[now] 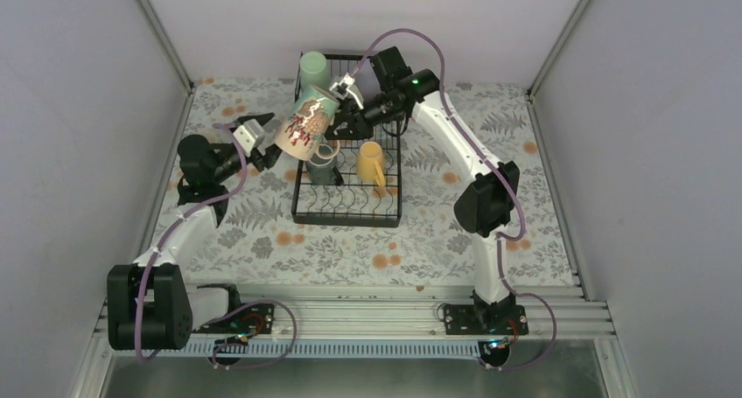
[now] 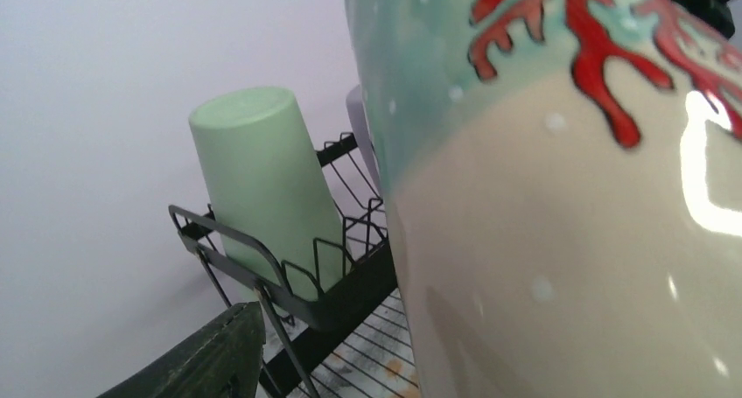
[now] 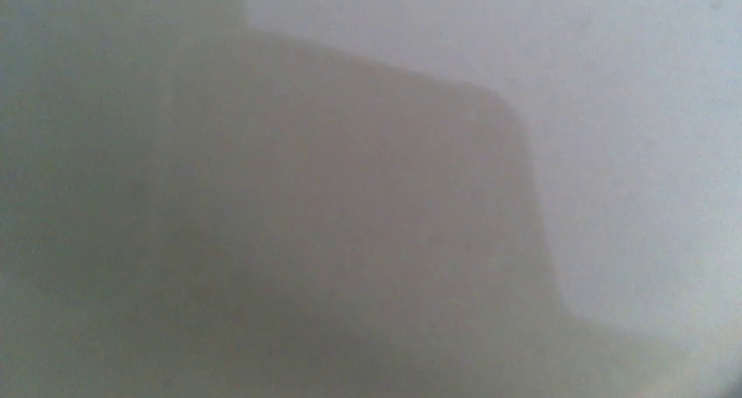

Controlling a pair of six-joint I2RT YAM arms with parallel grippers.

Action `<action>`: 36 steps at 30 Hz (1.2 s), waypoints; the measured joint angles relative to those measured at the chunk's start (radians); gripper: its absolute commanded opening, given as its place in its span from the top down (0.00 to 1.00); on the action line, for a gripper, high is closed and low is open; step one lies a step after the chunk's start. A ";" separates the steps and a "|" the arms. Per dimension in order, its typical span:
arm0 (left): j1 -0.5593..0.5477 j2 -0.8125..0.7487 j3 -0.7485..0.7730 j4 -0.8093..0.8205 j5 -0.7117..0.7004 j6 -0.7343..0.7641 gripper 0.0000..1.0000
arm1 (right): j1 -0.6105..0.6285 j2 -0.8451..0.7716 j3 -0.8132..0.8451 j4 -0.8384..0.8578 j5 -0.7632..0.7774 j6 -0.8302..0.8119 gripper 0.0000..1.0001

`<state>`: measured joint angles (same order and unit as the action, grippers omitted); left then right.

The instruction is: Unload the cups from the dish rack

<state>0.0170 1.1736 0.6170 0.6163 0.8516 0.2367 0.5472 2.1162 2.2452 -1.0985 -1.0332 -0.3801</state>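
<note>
A beige mug with a reddish pattern (image 1: 302,127) hangs tilted above the left side of the black wire dish rack (image 1: 346,216). My right gripper (image 1: 338,101) meets its far end and appears shut on it; the right wrist view is a grey blur. My left gripper (image 1: 267,140) is open at the mug's near end. In the left wrist view the mug (image 2: 569,240) fills the right side, with my one visible finger (image 2: 210,359) at the lower left. A mint-green tumbler (image 1: 312,66) stands upside down in the upper shelf. A yellow-orange mug (image 1: 371,164) and a dark grey-green mug (image 1: 322,171) sit in the lower tray.
The rack (image 2: 332,306) and mint tumbler (image 2: 258,179) show behind the mug in the left wrist view, with a lavender sliver (image 2: 354,109) beside them. The floral tablecloth (image 1: 262,240) surrounds the rack. Grey walls enclose the table on three sides.
</note>
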 measured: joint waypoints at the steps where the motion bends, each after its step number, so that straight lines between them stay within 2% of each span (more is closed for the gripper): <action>1: -0.002 0.007 0.011 0.004 -0.003 -0.007 0.36 | 0.000 0.003 0.000 0.000 -0.006 0.001 0.97; 6: -0.017 0.026 0.040 0.018 -0.002 -0.026 0.47 | -0.001 0.016 0.000 0.010 -0.049 0.016 0.97; 10: -0.029 0.031 0.043 0.015 0.006 -0.044 0.75 | -0.007 0.038 0.009 0.018 -0.083 0.033 0.96; 12: -0.034 0.031 0.043 0.010 0.012 -0.048 0.78 | -0.008 0.066 0.031 0.027 -0.107 0.038 0.96; 17: -0.042 0.031 0.051 -0.025 -0.071 -0.018 0.95 | -0.014 0.140 0.080 0.012 -0.188 0.066 0.96; 25: -0.055 0.030 0.076 -0.079 -0.114 -0.009 0.98 | -0.020 0.165 0.102 0.014 -0.207 0.066 0.89; 29: -0.059 0.024 0.079 -0.093 -0.141 0.003 0.98 | -0.020 0.157 0.055 0.092 -0.220 0.087 0.87; 34: -0.062 0.009 0.087 -0.144 -0.157 0.027 0.97 | -0.019 0.153 0.026 0.138 -0.226 0.108 0.71; 36: -0.062 -0.001 0.104 -0.166 -0.161 0.040 0.98 | -0.019 0.153 0.026 0.143 -0.219 0.098 0.68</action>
<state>-0.0448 1.1725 0.7212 0.4503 0.6907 0.2771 0.5282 2.2688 2.2711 -0.9558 -1.2526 -0.2817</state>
